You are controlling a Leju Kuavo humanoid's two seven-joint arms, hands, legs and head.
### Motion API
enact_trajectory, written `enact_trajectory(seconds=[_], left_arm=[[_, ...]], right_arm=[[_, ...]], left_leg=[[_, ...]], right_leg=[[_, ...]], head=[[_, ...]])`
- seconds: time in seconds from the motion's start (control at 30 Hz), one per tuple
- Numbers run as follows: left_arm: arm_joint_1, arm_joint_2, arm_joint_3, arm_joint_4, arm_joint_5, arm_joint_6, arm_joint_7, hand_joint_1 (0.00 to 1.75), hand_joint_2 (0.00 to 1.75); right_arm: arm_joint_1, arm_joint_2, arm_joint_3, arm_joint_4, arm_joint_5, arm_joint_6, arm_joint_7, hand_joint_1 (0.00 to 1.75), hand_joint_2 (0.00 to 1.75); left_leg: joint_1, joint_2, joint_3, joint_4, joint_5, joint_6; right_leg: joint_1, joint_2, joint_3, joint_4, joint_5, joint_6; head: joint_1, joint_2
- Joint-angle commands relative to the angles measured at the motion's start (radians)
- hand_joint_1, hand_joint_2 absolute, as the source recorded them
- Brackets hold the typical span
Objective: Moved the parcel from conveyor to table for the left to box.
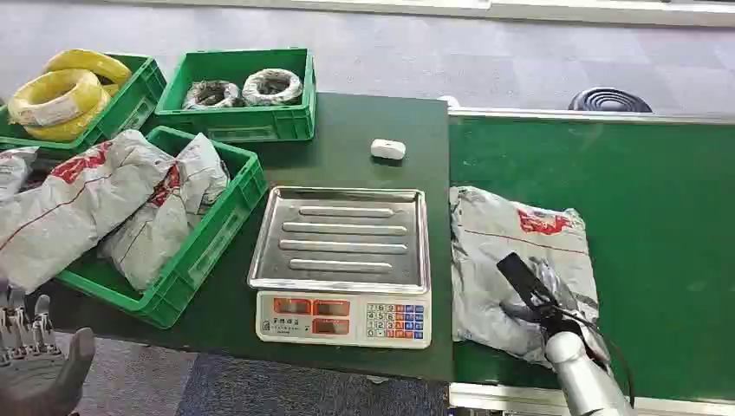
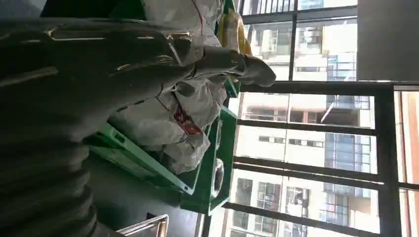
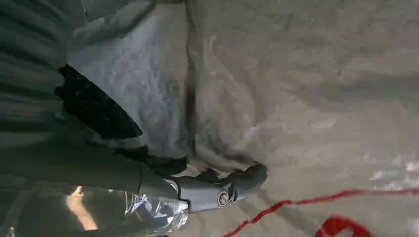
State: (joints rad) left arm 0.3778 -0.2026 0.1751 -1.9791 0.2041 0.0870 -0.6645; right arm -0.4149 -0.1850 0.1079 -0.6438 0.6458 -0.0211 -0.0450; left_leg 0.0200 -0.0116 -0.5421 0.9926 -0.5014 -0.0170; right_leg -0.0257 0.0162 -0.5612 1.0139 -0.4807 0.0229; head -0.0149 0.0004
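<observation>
One grey parcel (image 1: 520, 269) with red print lay crumpled on the green conveyor (image 1: 659, 217); right hand (image 1: 542, 299) pressed onto it, its thumb (image 3: 222, 190) digging into the wrinkled plastic in the wrist view, grasp uncertain; left hand (image 1: 35, 364) hung spread, holding nothing

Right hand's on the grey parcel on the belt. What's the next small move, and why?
Probably close the right hand firmly on the grey parcel and lift it a little. The parcel lies flat on the green conveyor, beside the scale, with the hand resting on its near part. In the right wrist view the fingers press into the bag, but I cannot tell whether they grip it.
</observation>
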Motion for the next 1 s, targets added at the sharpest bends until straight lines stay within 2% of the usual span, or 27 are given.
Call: enact_trajectory(seconds=[0.03, 0.1, 0.13, 0.17, 0.23, 0.27, 0.33, 0.37, 0.4, 0.43, 0.47, 0.5, 0.53, 0.57, 0.6, 0.7, 0.9, 0.93, 0.97, 1.0], left_arm=[[-0.003, 0.041, -0.026, 0.057, 0.002, 0.004, 0.009, 0.0, 1.75], [-0.002, 0.04, -0.025, 0.056, 0.002, 0.006, 0.011, 0.0, 1.75], [0.002, 0.04, -0.026, 0.055, 0.003, 0.007, 0.012, 0.0, 1.75], [0.006, 0.039, -0.029, 0.053, 0.004, 0.008, 0.013, 0.0, 1.75], [0.014, 0.032, -0.036, 0.047, 0.007, 0.014, 0.015, 0.0, 1.75], [0.02, 0.027, -0.042, 0.04, 0.006, 0.021, 0.016, 0.0, 1.75], [0.042, 0.01, -0.05, 0.009, -0.005, 0.048, 0.017, 0.0, 1.75], [0.052, 0.003, -0.049, -0.011, -0.01, 0.058, 0.015, 0.0, 1.75], [0.055, 0.001, -0.048, -0.019, -0.014, 0.061, 0.016, 0.0, 1.75], [0.056, 0.001, -0.047, -0.021, -0.016, 0.062, 0.017, 0.0, 1.75], [0.055, 0.002, -0.046, -0.022, -0.016, 0.063, 0.018, 0.0, 1.75], [0.054, 0.002, -0.045, -0.02, -0.018, 0.063, 0.02, 0.0, 1.75], [0.052, 0.003, -0.045, -0.019, -0.017, 0.06, 0.018, 0.0, 1.75], [0.048, 0.005, -0.044, -0.015, -0.016, 0.057, 0.016, 0.0, 1.75], [0.041, 0.011, -0.044, -0.007, -0.013, 0.055, 0.013, 0.0, 1.75], [0.033, 0.021, -0.045, 0.006, -0.006, 0.057, 0.005, 0.0, 1.75], [0.034, 0.022, -0.048, 0.004, -0.005, 0.06, 0.003, 0.0, 1.75], [0.032, 0.029, -0.052, 0.007, -0.005, 0.062, -0.001, 0.0, 1.75], [0.026, 0.033, -0.053, 0.016, -0.002, 0.063, -0.008, 0.0, 1.75], [0.023, 0.033, -0.051, 0.019, -0.003, 0.068, -0.01, 0.0, 1.75]], right_arm=[[-0.106, 0.01, 0.084, 0.302, 0.032, 0.034, 0.044, 0.0, 1.75], [-0.111, 0.01, 0.079, 0.302, 0.033, 0.038, 0.049, 0.0, 1.75], [-0.125, 0.012, 0.075, 0.302, 0.031, 0.036, 0.051, 1.47, 1.75], [-0.156, 0.013, 0.075, 0.31, 0.038, 0.02, 0.066, 1.75, 1.75], [-0.226, 0.022, 0.039, 0.324, 0.02, -0.034, 0.081, 1.75, 1.75], [-0.268, 0.024, 0.032, 0.331, 0.026, -0.086, 0.094, 1.75, 1.75], [-0.346, 0.04, -0.03, 0.305, -0.008, -0.206, 0.03, 1.75, 1.75], [-0.386, 0.05, -0.072, 0.282, -0.038, -0.275, -0.045, 1.75, 1.75], [-0.41, 0.049, -0.073, 0.289, -0.034, -0.263, -0.037, 1.75, 1.75], [-0.415, 0.048, -0.073, 0.286, -0.031, -0.257, -0.031, 1.75, 1.75], [-0.411, 0.048, -0.074, 0.284, -0.031, -0.258, -0.032, 1.75, 1.75], [-0.402, 0.048, -0.076, 0.279, -0.03, -0.26, -0.034, 1.75, 1.75], [-0.387, 0.062, -0.138, 0.222, -0.09, -0.383, -0.162, 1.75, 1.75], [-0.404, 0.07, -0.167, 0.217, -0.125, -0.406, -0.266, 1.75, 1.75], [-0.404, 0.082, -0.183, 0.15, -0.147, -0.443, -0.323, 1.75, 1.75], [-0.376, 0.116, -0.147, -0.027, -0.152, -0.483, -0.321, 1.75, 1.75], [-0.361, 0.113, -0.126, -0.042, -0.16, -0.491, -0.303, 1.75, 1.75], [-0.352, 0.132, -0.108, -0.089, -0.189, -0.515, -0.465, 1.75, 1.75], [-0.355, 0.161, -0.043, -0.13, -0.147, -0.53, -0.458, 1.75, 1.75], [-0.367, 0.183, 0.008, -0.145, -0.096, -0.516, -0.369, 1.75, 1.75]], left_leg=[[0.0, 0.002, 0.003, -0.002, 0.0, 0.001], [0.0, 0.001, 0.003, -0.003, 0.001, 0.001], [0.0, 0.001, 0.003, -0.002, 0.0, 0.001], [0.0, 0.001, 0.002, -0.002, 0.001, 0.001], [0.0, 0.0, 0.001, -0.005, 0.004, 0.002], [-0.001, 0.005, 0.003, 0.0, 0.0, 0.002], [-0.002, 0.007, 0.001, 0.001, -0.001, 0.002], [-0.002, 0.008, 0.0, 0.0, 0.0, 0.002], [-0.003, 0.01, -0.001, 0.002, 0.001, 0.004], [-0.003, 0.007, 0.0, 0.001, 0.001, 0.003], [-0.004, 0.01, -0.004, 0.002, 0.002, 0.004], [-0.003, 0.007, -0.003, 0.001, 0.003, 0.003], [-0.002, 0.006, -0.003, 0.0, 0.004, 0.003], [-0.002, 0.006, -0.003, 0.0, 0.004, 0.004], [-0.001, 0.004, -0.001, -0.001, 0.004, 0.003], [-0.002, 0.005, -0.005, 0.0, 0.004, 0.004], [-0.001, 0.004, -0.006, -0.001, 0.005, 0.004], [-0.001, 0.002, -0.006, -0.001, 0.005, 0.003], [-0.002, 0.002, -0.006, -0.001, 0.005, 0.004], [-0.002, 0.005, -0.007, -0.001, 0.005, 0.003]], right_leg=[[0.001, 0.001, 0.002, -0.002, 0.0, -0.002], [0.001, -0.001, 0.002, -0.003, 0.001, -0.002], [0.001, -0.001, 0.002, -0.003, 0.0, -0.001], [0.001, -0.001, 0.002, -0.003, 0.001, -0.002], [0.001, -0.003, 0.001, -0.007, 0.004, -0.003], [-0.001, 0.003, 0.001, -0.001, 0.001, -0.001], [-0.002, 0.005, 0.001, 0.0, 0.002, -0.001], [-0.002, 0.006, -0.001, 0.0, 0.003, -0.001], [-0.003, 0.007, -0.002, 0.001, 0.003, 0.0], [-0.003, 0.005, 0.001, 0.001, 0.003, 0.001], [-0.003, 0.007, -0.005, 0.002, 0.005, 0.001], [-0.003, 0.005, -0.004, 0.0, 0.005, 0.001], [-0.002, 0.004, -0.003, -0.001, 0.006, 0.001], [-0.002, 0.003, -0.004, -0.001, 0.006, 0.0], [-0.001, 0.002, -0.002, -0.002, 0.005, 0.0], [-0.002, 0.003, -0.005, 0.0, 0.006, 0.0], [0.0, 0.002, -0.006, -0.002, 0.006, 0.0], [-0.001, 0.0, -0.005, -0.001, 0.005, 0.001], [-0.001, 0.0, -0.005, -0.002, 0.006, 0.0], [-0.001, 0.003, -0.007, -0.001, 0.006, 0.0]], head=[[0.0, 0.0], [0.0, 0.0], [0.0, 0.0], [0.0, 0.0], [0.0, 0.0], [0.001, 0.0], [0.0, 0.0], [0.0, 0.0], [0.0, 0.0], [0.0, 0.0], [0.0, 0.0], [0.0, 0.0], [0.0, 0.0], [0.0, 0.0], [0.001, 0.0], [0.0, 0.0], [0.0, 0.0], [0.0, 0.0], [0.0, 0.0], [0.0, 0.0]])
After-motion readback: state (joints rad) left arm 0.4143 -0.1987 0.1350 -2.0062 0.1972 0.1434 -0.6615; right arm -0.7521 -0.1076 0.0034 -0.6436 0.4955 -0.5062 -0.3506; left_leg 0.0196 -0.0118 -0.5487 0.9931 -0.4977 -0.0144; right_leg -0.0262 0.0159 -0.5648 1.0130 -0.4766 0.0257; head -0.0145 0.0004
